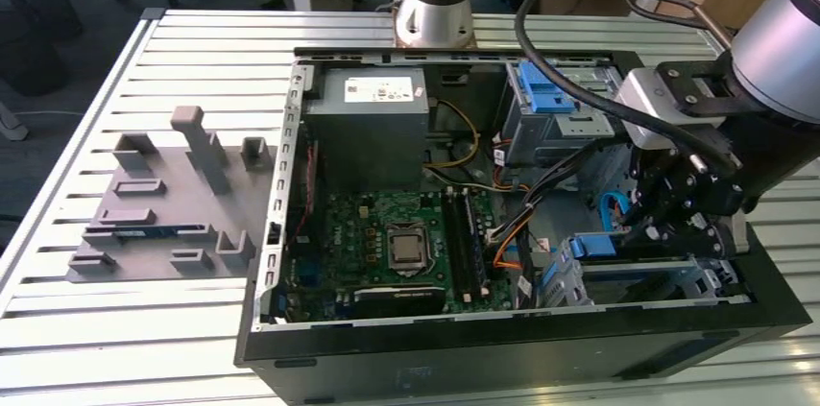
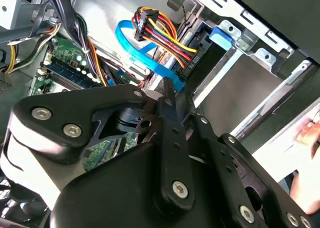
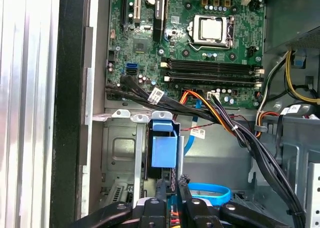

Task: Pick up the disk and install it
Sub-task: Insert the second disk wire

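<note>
At the five o'clock corner of the open computer case (image 1: 513, 353) in the exterior view, the disk (image 1: 596, 246) looks already picked up and slid into the lower cage, with its blue rail end showing. Whether it is pushed fully home is unclear. The gripper (image 1: 669, 233) hovers just at the disk's three o'clock side, and it is slightly open. Counted: one disk, one gripper, one blue data cable (image 3: 210, 190), one grey fixture plate (image 1: 141, 224) at nine o'clock.
</note>
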### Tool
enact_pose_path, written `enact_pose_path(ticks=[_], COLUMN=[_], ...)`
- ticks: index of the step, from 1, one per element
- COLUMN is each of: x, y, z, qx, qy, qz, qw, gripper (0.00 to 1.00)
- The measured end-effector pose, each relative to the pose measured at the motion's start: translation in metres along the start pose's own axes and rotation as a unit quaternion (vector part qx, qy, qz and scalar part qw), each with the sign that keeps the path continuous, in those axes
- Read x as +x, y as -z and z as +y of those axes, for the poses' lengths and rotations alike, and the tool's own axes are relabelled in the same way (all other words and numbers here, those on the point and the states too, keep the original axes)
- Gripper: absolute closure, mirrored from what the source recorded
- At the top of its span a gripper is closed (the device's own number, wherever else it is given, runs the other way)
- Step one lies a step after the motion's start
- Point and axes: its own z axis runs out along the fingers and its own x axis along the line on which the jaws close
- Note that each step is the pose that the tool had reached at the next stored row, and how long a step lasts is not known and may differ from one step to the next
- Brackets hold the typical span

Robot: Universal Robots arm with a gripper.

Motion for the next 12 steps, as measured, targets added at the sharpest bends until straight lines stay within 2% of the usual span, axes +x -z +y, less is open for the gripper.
enact_pose_path(ticks=[2,3,4,5,12], x=[-0.0001,-0.0002,-0.0002,-0.0003,-0.0004], y=[0.0022,0.003,0.0037,0.0044,0.0069], z=[0.0,0.0,0.0,0.0,0.0], qx=[0.0,0.0,0.0,0.0,0.0], qy=[0.0,0.0,0.0,0.0,0.0], qz=[0.0,0.0,0.0,0.0,0.0], qw=[1.0,1.0,1.0,1.0,1.0], gripper=[0.78,0.84,0.84,0.89,0.89])
